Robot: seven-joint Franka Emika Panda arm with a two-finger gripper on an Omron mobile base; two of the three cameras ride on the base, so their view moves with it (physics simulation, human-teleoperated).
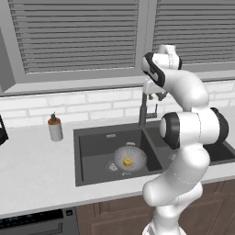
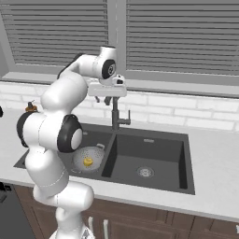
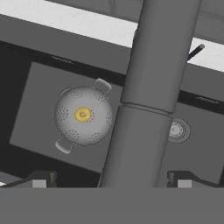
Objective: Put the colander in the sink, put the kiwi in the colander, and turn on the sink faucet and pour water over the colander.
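While you look for lettering, know that no brand, label or writing can be read anywhere on these surfaces.

Your pincer (image 2: 107,99) hangs high over the back edge of the sink (image 1: 92,176), pointing down, with its two fingers spread wide and nothing between the tips but the sink faucet (image 2: 115,115). In the hand view the faucet (image 3: 144,96) runs as a thick dark grey column up the middle, between the two finger tips, too close to tell whether either tip touches it. Its thin lever sticks out near the top right of that view.

Below the pincer and to its left in the hand view, the colander (image 3: 83,116) sits upright on the floor of the left basin. It is a round grey metal bowl pierced with clusters of small holes, with two small loop handles. The kiwi (image 3: 82,114), a small yellow lump, lies in the middle of the bowl. From the left base view you see the same colander (image 1: 130,158) with the kiwi (image 1: 128,162) inside, well below the pincer (image 1: 154,95).

To the right of the faucet in the hand view, a round silver drain (image 3: 176,130) marks the other basin.

A small soap bottle (image 1: 55,128) with a brown cap stands on the pale counter (image 1: 32,165), well to the left of the pincer. Behind it are a white tile wall and slatted window blinds (image 2: 177,35). The arm's own white elbow blocks part of the sink in both base views.
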